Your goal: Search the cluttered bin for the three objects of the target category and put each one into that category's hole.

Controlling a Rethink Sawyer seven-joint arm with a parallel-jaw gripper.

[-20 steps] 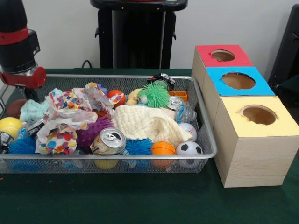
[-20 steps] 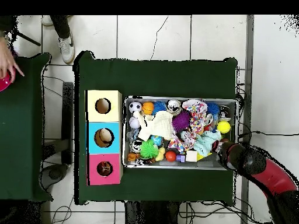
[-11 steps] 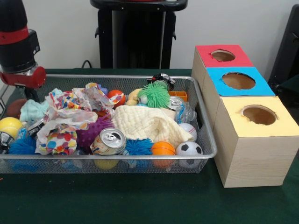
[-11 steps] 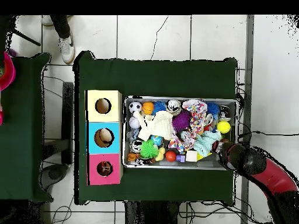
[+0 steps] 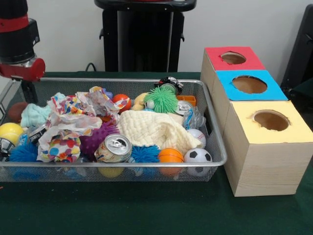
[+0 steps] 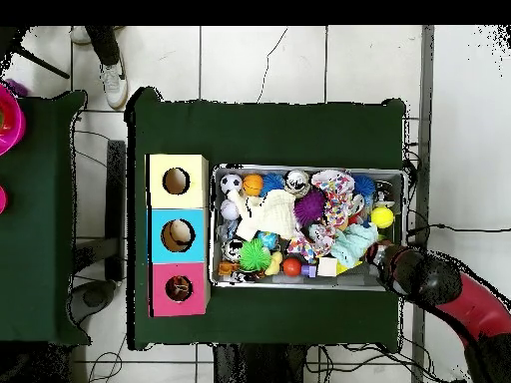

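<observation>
Here the gripper (image 5: 27,90) hangs at the bin's (image 5: 215,147) 9 o'clock end in the front view; fingers hidden, cannot tell if parted. Bin packed: can (image 5: 113,148), green spiky ball (image 5: 161,99), cream cloth (image 5: 151,128), soccer ball (image 5: 197,156). Box (image 5: 254,147) with red, blue, yellow holes sits at 3 o'clock, touching bin.

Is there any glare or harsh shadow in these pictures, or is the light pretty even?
Front view: light is even, with a small bright glint on the soda can top and only soft shadow under the wire bin. Overhead view: flat light, no glare on the green table.
</observation>
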